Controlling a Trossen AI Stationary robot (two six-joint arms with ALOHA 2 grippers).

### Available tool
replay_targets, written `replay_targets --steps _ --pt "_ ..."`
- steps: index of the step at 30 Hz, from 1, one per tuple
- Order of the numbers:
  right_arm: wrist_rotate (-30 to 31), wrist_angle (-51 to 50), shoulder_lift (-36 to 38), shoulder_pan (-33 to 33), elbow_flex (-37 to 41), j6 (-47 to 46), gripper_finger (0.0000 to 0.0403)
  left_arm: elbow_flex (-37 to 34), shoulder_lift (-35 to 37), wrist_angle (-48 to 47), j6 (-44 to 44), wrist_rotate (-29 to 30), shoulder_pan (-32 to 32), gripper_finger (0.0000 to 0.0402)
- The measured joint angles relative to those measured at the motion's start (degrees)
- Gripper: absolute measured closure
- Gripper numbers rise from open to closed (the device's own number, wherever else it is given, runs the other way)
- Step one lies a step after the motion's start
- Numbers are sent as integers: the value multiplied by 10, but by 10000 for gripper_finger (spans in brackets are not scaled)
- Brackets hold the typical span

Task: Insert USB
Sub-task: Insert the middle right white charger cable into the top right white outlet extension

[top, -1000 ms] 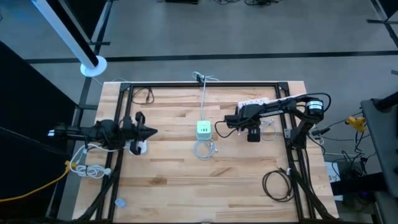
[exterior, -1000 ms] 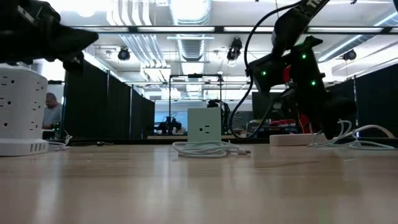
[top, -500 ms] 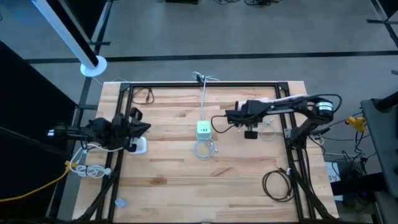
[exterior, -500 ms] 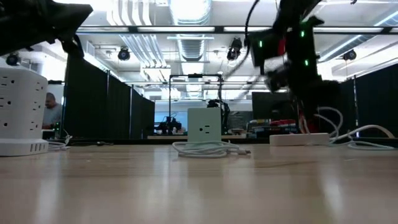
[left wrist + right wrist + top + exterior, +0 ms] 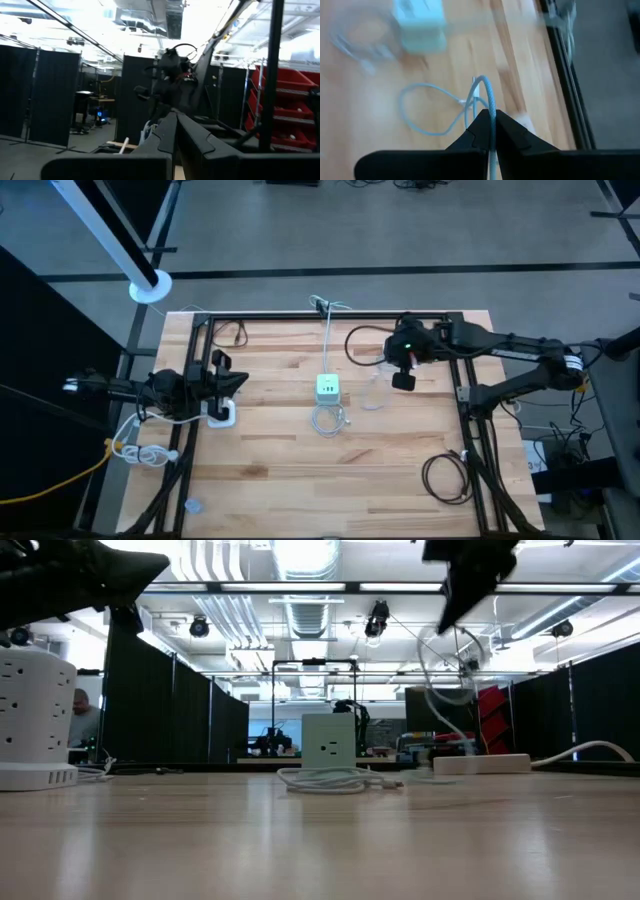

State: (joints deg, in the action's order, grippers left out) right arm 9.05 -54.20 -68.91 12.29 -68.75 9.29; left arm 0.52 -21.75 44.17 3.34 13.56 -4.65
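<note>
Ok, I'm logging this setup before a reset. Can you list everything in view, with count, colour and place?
Charger cube: one, white and green, table centre.
Coiled cable: one, white, just in front of the cube.
Held cable: one, pale, pinched in the right end effector, looping down to the table.
Power tower: one, white, at the table's left side.
Power strip: one, white, at the table's right rear.
Black cable coil: one, at the table's right front.
Table: one, light wood.
Left end effector: dark, shut, above the tower.
Right end effector: dark, raised, right rear.
</note>
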Motion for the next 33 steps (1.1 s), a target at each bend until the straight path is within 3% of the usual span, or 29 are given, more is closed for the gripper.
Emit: replay_targets --steps 9,14,21,27,33 --pt "-78 142 67 0 -3 51 400 14 -229 195 18 54 0 353" --pt "-138 235 98 0 -3 56 400 110 -371 172 19 71 0 292" --pt "-142 332 132 0 -3 52 400 292 -560 63 -86 70 2 228" --pt "-142 352 155 0 -22 33 400 429 -686 -23 -120 71 14 214" --pt "-176 352 156 0 -45 22 400 531 -768 -107 -139 71 19 230"
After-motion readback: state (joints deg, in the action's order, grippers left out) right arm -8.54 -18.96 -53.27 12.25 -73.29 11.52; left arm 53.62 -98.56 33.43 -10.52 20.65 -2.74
